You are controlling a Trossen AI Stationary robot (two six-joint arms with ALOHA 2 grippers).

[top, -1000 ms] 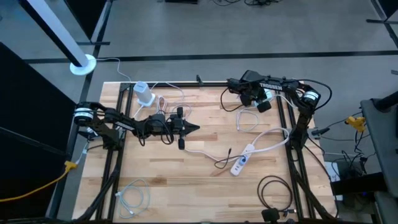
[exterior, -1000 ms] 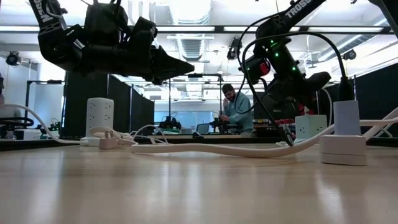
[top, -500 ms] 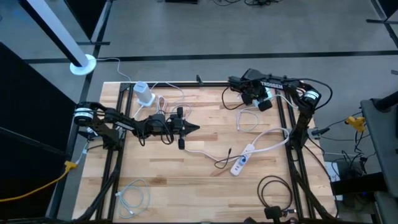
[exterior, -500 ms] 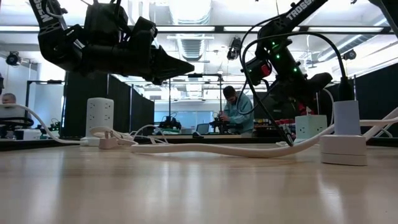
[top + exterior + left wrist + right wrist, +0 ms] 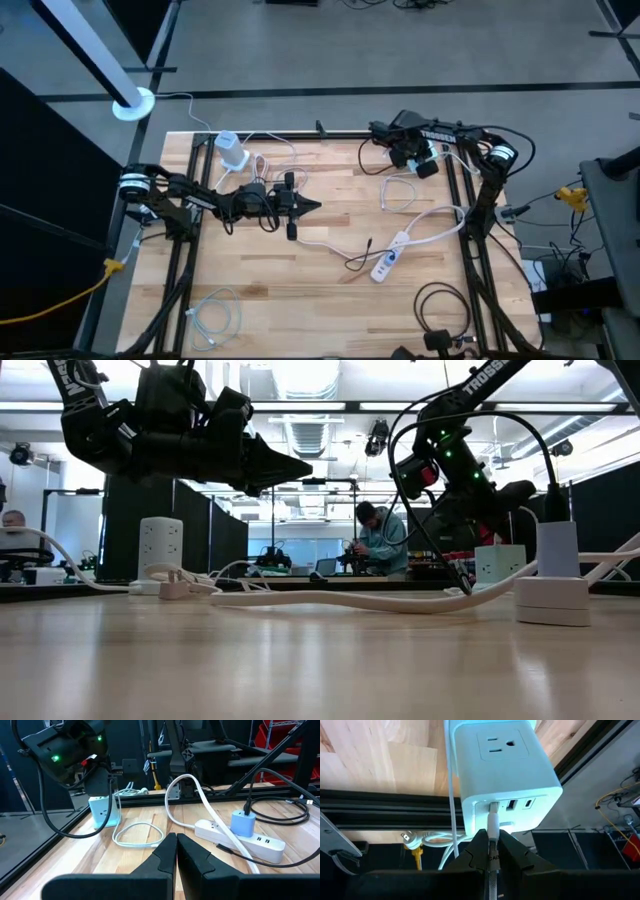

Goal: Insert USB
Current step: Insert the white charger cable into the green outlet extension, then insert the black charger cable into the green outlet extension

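Tabletop [image 5: 300, 290] unchanged; right tool [image 5: 492, 851] still pinches USB plug [image 5: 493, 822] at charger cube [image 5: 502, 767].

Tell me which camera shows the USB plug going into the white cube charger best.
The right wrist view: the USB plug, pinched by the right gripper, meets the white cube charger. High view shows only the gripper; the other views show just the charger.

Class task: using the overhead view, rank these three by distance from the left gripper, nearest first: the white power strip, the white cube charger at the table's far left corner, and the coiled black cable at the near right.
1. White cube charger: far left corner, nearest the left gripper.
2. White power strip: right of centre, a little farther.
3. Coiled black cable: near right corner, farthest.
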